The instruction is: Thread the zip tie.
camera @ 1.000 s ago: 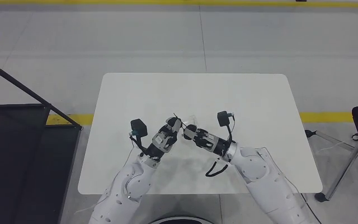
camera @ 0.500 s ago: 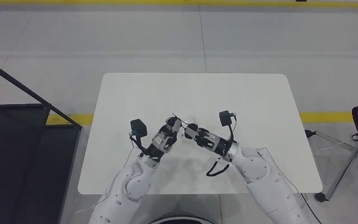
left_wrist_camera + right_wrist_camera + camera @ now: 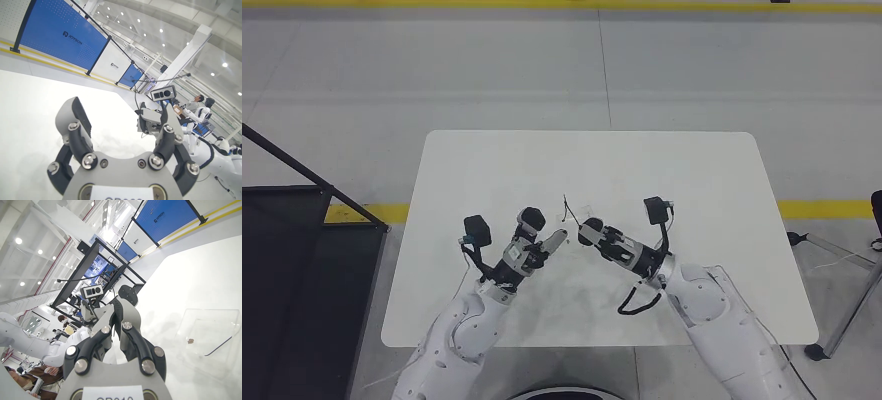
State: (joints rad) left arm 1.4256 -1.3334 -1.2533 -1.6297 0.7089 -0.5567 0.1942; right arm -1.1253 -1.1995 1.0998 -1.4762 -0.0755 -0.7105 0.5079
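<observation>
Seen from above, the zip tie (image 3: 568, 210) is up in the air, at 11 o'clock from our right gripper (image 3: 121, 301) (pinched closed, holding it). Our left gripper (image 3: 122, 109) gapes wide, empty. The tie looks light, springy and slippery, so we'd pinch near its tail.

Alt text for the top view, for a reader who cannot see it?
Two robot arms hover over a white table: the left gripper, jaws open, and the right gripper, jaws shut, both point at a thin black zip tie held in the right gripper's jaws.
</observation>
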